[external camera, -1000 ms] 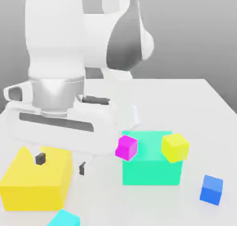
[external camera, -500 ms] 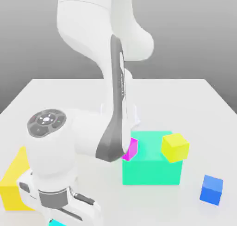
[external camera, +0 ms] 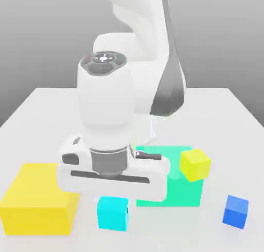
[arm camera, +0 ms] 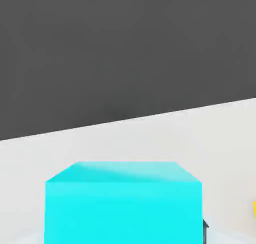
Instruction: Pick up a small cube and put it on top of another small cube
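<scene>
1. Gripper of the white Panda arm hung low over the white table, wrist pointing down, its broad hand body crossing in front of the large teal-green block.
2. Small plain cyan cube showed directly beneath the hand, between the large yellow block and the teal-green block. In the hand view the cyan cube sat close up and centred, table stretching behind it.
3. Fingers hidden by the hand body and cube, closed on the cube; I could not tell whether the cube rested on the table or hung just above it.
4. Small plain yellow cube was at the teal-green block's upper corner on the exterior view's right, apart from the hand. Whether it rested on the block or stood behind it was unclear.
5. Small blue cube stood farther toward the exterior view's right, well apart.
6. Judgement: carry stage, stacking not begun. Next move calls for a continued firm hold, a lift above the teal-green block, travel toward the yellow cube, and square alignment before lowering.
</scene>
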`<action>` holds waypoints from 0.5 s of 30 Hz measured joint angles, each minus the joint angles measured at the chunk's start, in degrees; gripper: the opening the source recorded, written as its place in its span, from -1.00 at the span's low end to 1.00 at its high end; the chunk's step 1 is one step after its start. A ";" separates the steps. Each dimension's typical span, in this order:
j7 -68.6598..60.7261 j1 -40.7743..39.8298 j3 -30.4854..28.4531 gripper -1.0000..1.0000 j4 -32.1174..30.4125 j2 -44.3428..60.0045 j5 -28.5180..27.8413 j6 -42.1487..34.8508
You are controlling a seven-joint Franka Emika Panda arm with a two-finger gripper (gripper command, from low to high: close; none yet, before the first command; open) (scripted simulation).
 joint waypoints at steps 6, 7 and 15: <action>-10.21 7.29 2.74 -1.00 -7.24 -12.51 1.49 -5.25; -11.96 8.44 3.27 -1.00 -8.44 -14.60 1.79 -6.14; -23.00 16.56 6.76 -1.00 -17.25 -25.06 3.67 -7.68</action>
